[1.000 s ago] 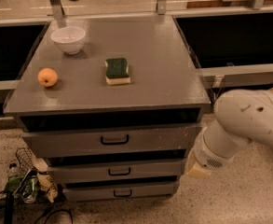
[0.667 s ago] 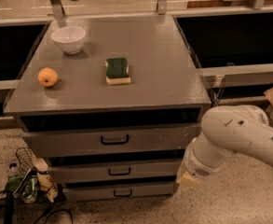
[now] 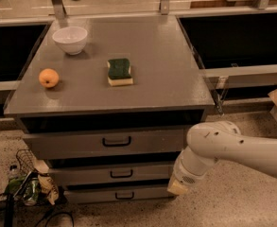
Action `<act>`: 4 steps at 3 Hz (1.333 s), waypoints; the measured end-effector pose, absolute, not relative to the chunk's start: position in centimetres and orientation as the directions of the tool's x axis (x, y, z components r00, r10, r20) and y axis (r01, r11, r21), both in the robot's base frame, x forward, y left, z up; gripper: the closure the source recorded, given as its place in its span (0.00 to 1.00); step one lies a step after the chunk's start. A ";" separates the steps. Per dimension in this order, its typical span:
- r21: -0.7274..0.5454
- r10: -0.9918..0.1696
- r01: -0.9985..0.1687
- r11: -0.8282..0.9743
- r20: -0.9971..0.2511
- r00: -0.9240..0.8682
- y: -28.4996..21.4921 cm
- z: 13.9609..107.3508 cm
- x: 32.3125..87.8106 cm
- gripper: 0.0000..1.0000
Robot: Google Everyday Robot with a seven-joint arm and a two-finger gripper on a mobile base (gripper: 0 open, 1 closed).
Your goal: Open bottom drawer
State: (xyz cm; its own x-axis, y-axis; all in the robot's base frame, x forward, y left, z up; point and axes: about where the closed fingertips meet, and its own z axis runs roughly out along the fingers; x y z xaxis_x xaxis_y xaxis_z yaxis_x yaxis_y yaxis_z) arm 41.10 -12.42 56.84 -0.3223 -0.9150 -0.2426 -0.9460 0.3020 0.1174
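The bottom drawer (image 3: 95,195) is the shallowest grey front, lowest in the cabinet, with a small black loop handle (image 3: 125,195). It looks shut. Above it are the mid-sized drawer (image 3: 81,176) and the tall top drawer (image 3: 72,144), both shut. My white arm reaches in from the right. My gripper (image 3: 178,187) shows only as a beige tip at the arm's end. It is low, by the right end of the bottom and middle drawer fronts, well to the right of the handle.
On the grey cabinet top (image 3: 166,56) are a white bowl (image 3: 70,39), an orange (image 3: 48,77) and a green-and-yellow sponge (image 3: 119,71). A wire basket with cans and cables (image 3: 27,186) lies on the floor at the left. Dark shelves flank the cabinet.
My arm has swung left and down, bringing the gripper end closer to the right edge of the lower drawers. The drawers and the things on top have not moved.
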 end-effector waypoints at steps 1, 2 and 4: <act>0.181 -0.915 -0.939 0.294 -0.230 -0.331 -11.9 51.3 42.3 1.00; 0.181 -0.915 -0.939 0.294 -0.230 -0.331 -11.9 51.3 42.3 1.00; 0.206 -0.861 -0.899 0.388 -0.267 -0.433 -11.2 45.3 42.3 1.00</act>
State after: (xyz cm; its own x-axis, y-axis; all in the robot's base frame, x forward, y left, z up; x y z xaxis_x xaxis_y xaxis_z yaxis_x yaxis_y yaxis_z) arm 42.26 -11.18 45.31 -0.4327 -0.8612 -0.2665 -0.8985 0.3877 0.2059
